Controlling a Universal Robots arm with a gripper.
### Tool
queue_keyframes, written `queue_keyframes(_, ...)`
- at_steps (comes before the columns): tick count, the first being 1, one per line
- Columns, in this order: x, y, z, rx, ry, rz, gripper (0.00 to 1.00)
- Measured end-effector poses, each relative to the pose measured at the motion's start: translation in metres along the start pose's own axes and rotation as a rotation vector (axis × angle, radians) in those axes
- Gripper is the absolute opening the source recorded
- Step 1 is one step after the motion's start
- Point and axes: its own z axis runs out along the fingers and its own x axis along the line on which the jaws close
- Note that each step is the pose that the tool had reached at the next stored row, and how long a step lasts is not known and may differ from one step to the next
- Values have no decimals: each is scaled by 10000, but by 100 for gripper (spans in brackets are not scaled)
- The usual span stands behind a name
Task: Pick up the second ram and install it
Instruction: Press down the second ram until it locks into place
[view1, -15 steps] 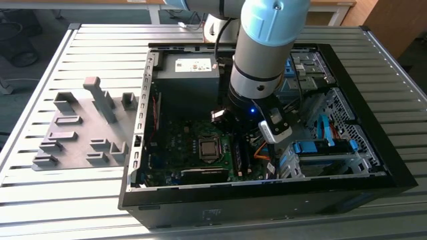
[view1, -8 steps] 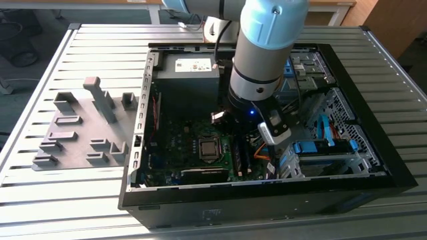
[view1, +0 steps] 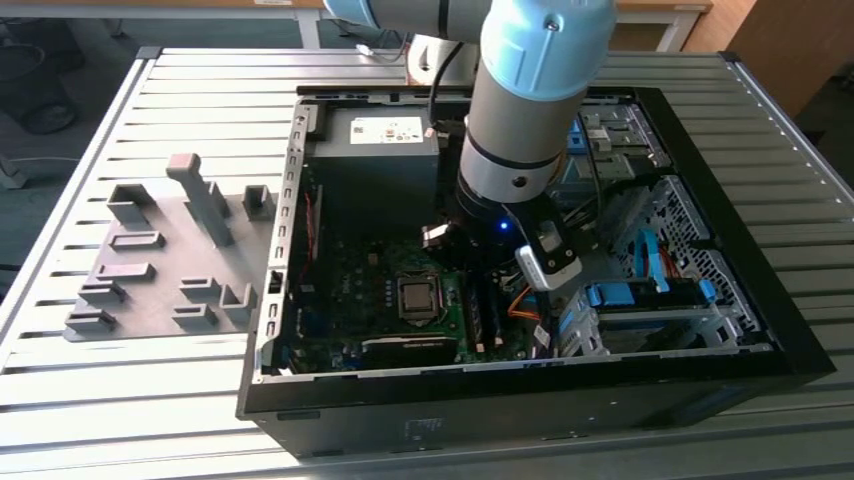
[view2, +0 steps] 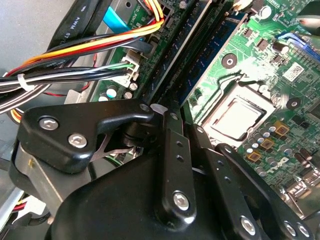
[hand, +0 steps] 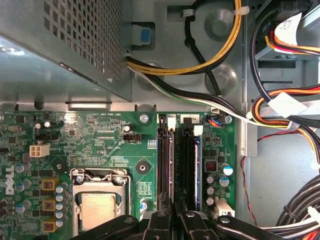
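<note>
Pincer (view2: 172, 112) jaws closed together over the memory slots (hand: 177, 165); its grip stays hidden.

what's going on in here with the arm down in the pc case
The robot arm is reaching into an open computer case lying on a slatted table. Its gripper is down over the memory slots on the green motherboard, just beside the processor socket. Dark RAM sticks already sit along those slots. A grey fixture tray lies on the table at the exterior view's left of the case.
</note>
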Motion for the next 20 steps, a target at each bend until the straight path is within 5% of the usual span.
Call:
queue_keyframes(10, -1, 0, -8, 3, 3, 0, 21)
queue_keyframes(20, 7, 3, -282, 0, 28, 0, 21)
